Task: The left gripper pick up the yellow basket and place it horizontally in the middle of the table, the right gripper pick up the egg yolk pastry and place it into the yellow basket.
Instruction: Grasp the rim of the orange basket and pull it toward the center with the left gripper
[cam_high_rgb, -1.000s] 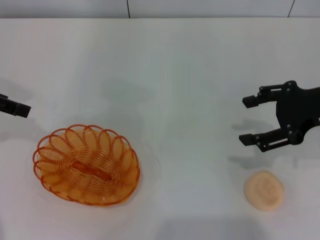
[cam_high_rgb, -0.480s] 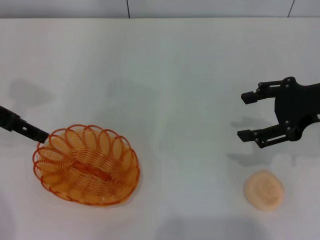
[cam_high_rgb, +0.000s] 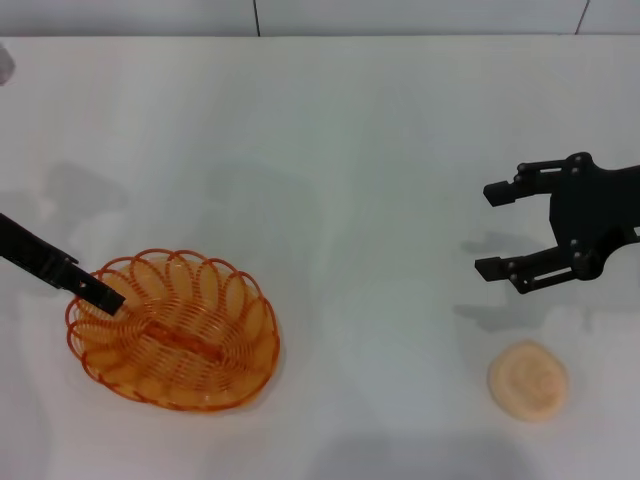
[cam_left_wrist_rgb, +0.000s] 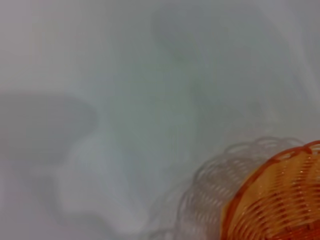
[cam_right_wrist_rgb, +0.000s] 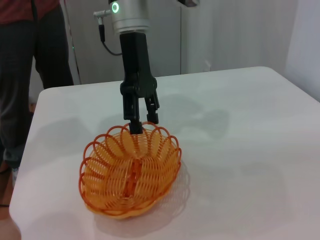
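Observation:
The yellow basket (cam_high_rgb: 172, 330) lies on the white table (cam_high_rgb: 340, 150) at the front left; it also shows in the right wrist view (cam_right_wrist_rgb: 131, 170) and the left wrist view (cam_left_wrist_rgb: 280, 205). My left gripper (cam_high_rgb: 106, 294) reaches in from the left to the basket's left rim. In the right wrist view the left gripper (cam_right_wrist_rgb: 144, 121) has its fingers wide apart, one on each side of the rim. My right gripper (cam_high_rgb: 484, 230) is open and empty above the table at the right. The egg yolk pastry (cam_high_rgb: 528, 380) lies on the table in front of it, apart from it.
A person in dark clothes (cam_right_wrist_rgb: 30, 60) stands beyond the table's left side in the right wrist view. The table's far edge (cam_high_rgb: 320, 38) meets a grey wall.
My left gripper has moved in from the left edge and down to the basket's left rim. The right gripper has barely shifted. Basket and pastry have not moved.

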